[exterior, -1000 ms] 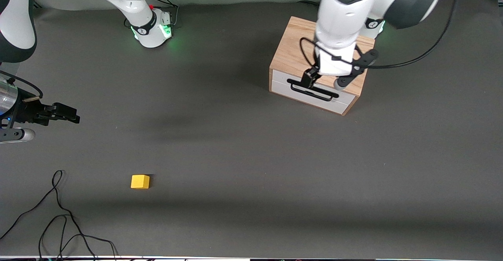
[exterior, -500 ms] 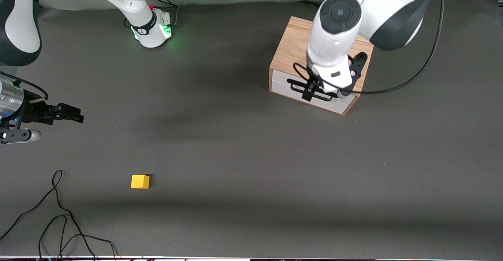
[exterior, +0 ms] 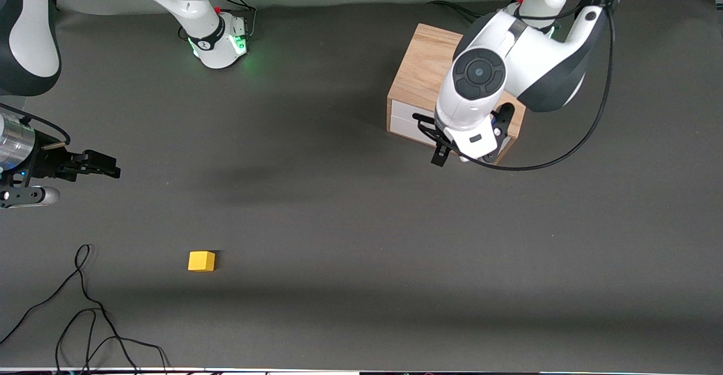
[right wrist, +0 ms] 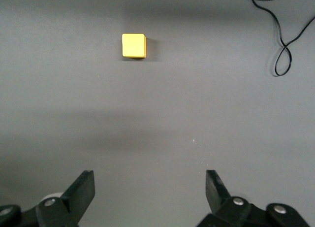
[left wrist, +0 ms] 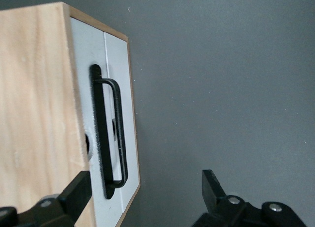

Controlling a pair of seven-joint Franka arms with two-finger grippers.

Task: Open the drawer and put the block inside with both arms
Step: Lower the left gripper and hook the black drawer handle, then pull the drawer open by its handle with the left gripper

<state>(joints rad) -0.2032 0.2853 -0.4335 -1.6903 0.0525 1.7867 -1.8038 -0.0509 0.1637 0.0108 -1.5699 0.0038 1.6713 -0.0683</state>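
A dark grey tabletop [exterior: 350, 205] is shown with two white arms based along its edge farthest from the front camera.

Cabinet [exterior: 421, 70]: a light wooden box is set toward the left arm's end of the tabletop. Its drawer [exterior: 404, 121] is seen pushed in, white front flush with the wooden frame, the black wire handle [left wrist: 118, 133] lying against that front.

Left gripper [exterior: 460, 149]: it is held in front of the drawer, high over the tabletop just beside the cabinet. In the left wrist view the jaws are spread wide and nothing is grasped between them; one finger [left wrist: 78, 192] is seen against the wooden side of the cabinet, the other well out over bare tabletop. The handle is not gripped.

Block [exterior: 201, 261]: a small yellow cube is found resting on the tabletop toward the right arm's end, nearer to the front camera than the cabinet and well apart from it. It is touched by nothing.

Right gripper [exterior: 99, 163]: it is held over the tabletop at the right arm's end, with the jaws released and empty. In the right wrist view the block [right wrist: 134, 45] is framed ahead of the spread fingers [right wrist: 81, 190].

Black cable [exterior: 85, 307]: loose loops are laid on the tabletop near the block, closer to the front camera.
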